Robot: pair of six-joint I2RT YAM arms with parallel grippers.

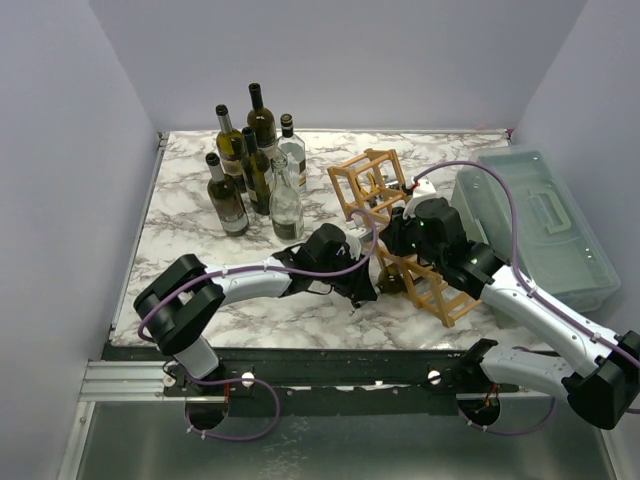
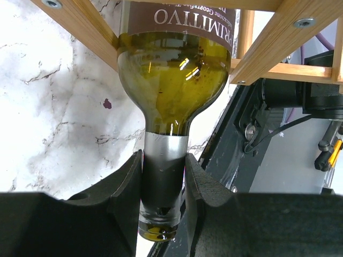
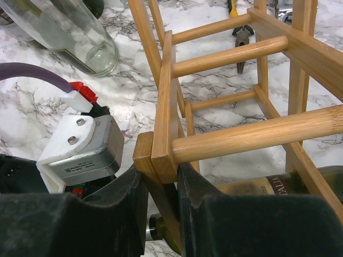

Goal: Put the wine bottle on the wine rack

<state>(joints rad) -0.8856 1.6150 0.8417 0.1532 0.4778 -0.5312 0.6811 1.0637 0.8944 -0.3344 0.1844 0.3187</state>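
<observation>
My left hand [image 2: 164, 179] is clamped on the neck of the wine bottle [image 2: 171, 75]; I see the bottle's shoulder at the mouth of a low cell of the wine rack [image 2: 80, 24], with its labelled body running in between the sticks; my right hand [image 3: 161, 184] is closed tight on a corner stick of that same rack; the rack stands on the marble table [image 1: 190, 250]; left of the rack and farther back, a group of bottles [image 1: 250, 175] stands upright; right of the rack lies a translucent lidded box [image 1: 540, 230].
</observation>
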